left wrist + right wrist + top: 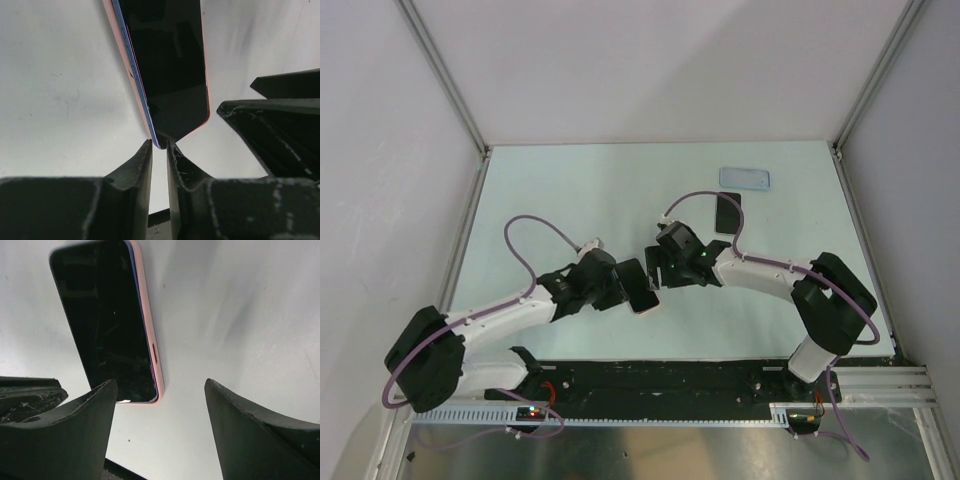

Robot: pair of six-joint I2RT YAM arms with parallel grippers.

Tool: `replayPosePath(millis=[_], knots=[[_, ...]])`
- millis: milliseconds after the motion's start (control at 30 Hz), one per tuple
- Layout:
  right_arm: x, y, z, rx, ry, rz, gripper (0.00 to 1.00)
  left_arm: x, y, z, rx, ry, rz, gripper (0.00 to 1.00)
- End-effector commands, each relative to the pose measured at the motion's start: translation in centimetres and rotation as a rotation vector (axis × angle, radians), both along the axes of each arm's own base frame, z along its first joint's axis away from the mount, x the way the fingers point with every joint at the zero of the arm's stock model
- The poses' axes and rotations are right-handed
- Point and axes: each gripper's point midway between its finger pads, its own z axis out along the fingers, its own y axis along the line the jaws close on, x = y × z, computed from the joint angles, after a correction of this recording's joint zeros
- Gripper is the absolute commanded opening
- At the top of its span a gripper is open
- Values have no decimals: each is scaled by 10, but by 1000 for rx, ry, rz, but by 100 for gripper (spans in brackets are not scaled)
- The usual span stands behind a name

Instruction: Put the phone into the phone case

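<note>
On surface (570,200): phone (727,212) partly seated in phone case (745,179). Likely stiff, glossy, slippery; best taken by long edges. Wide open, empty: right end effector (160,385). Nearly closed at pink slab (170,60) corner, grip unclear: left end effector (159,145).

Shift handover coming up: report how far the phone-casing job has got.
Done: the phone lies in the phone case on the table, not yet fully seated. In hand: the left claw straddles a corner of a pink-rimmed slab, right claw open nearby. Left: pressing the phone fully in.
</note>
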Motion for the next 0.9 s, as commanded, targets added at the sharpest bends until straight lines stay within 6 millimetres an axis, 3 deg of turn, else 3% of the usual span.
replayPosePath(millis=[0, 867], knots=[[-6, 14, 14, 106, 7, 28, 74, -3, -12, 0, -28, 9, 4, 21], [-7, 17, -14, 99, 77, 26, 61, -5, -37, -20, -21, 63, -32, 15]])
